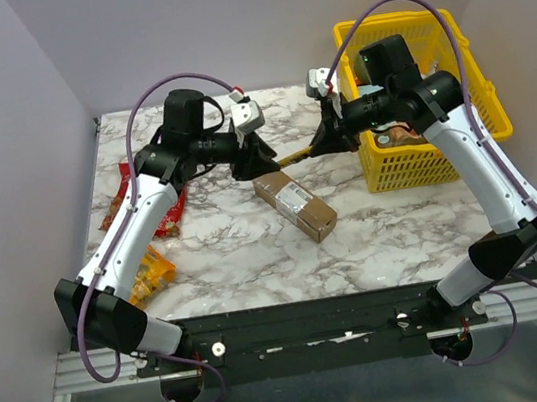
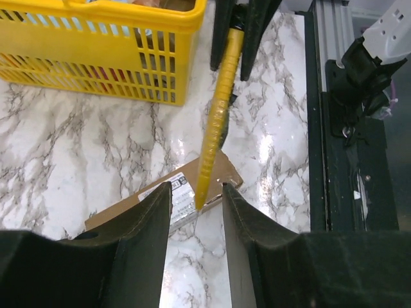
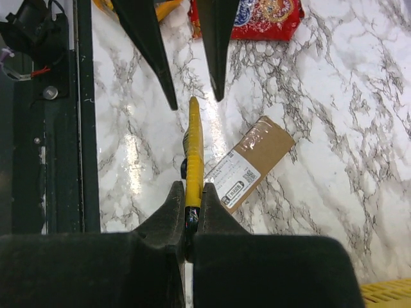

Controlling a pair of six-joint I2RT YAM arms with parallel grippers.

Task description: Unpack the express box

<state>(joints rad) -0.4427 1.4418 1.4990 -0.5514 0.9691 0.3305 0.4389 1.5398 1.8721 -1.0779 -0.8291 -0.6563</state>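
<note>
The express box (image 1: 294,205) is a small brown carton with a white label, lying flat at the table's middle. It shows in the left wrist view (image 2: 186,189) and the right wrist view (image 3: 250,163). My right gripper (image 1: 325,142) (image 3: 191,189) is shut on a yellow utility knife (image 1: 294,157) (image 3: 194,147) and holds it above the table, tip toward the left gripper. My left gripper (image 1: 256,156) (image 2: 196,187) is open and empty. The knife (image 2: 217,115) ends just in front of its jaws, above the box's end.
A yellow plastic basket (image 1: 416,171) (image 2: 96,70) with items inside stands at the back right. Red snack bags (image 1: 136,195) (image 3: 270,16) and an orange one (image 1: 153,274) lie on the left side. The black frame rail (image 2: 321,128) runs along the table's near edge.
</note>
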